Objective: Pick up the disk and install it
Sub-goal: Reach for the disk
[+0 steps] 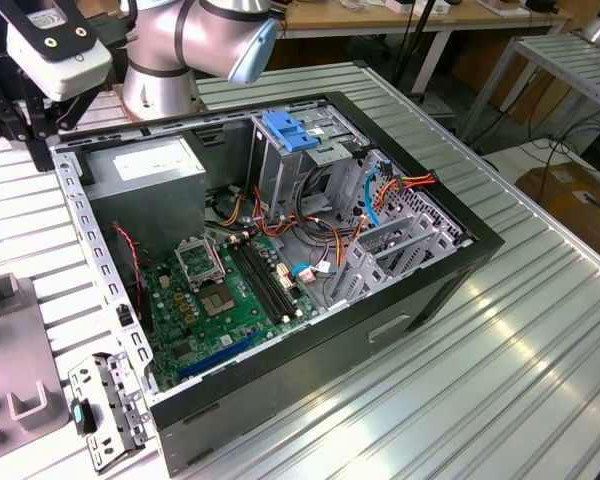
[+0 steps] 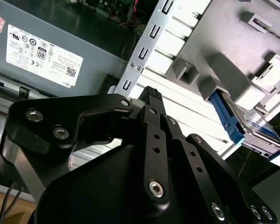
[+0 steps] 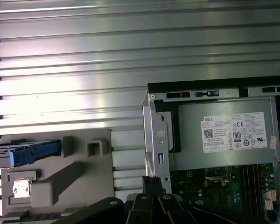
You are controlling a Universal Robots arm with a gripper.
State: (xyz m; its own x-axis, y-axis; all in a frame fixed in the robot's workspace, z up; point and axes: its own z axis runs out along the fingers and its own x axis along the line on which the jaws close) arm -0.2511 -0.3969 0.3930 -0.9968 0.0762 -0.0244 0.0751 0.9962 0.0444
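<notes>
First wrist view: disk point(image 3: 32, 152) in fixture point(image 3: 84, 173), clear of case point(image 3: 155, 140).

disk point(image 3: 25, 151) in holder point(image 3: 79, 186) | holder beside case point(image 3: 200, 87) | case on table point(image 3: 84, 56)

My gripper point(image 2: 150, 94) is matt black, with bright steel screw heads. The table point(image 3: 84, 60) is ribbed bare metal, glossy with glare. The disk point(image 3: 30, 151) wears a smooth blue plastic carrier. Its holder point(image 3: 79, 175) is matt grey plastic. The power supply point(image 3: 191, 156) is dull grey sheet metal with a white paper label point(image 3: 235, 132).
</notes>
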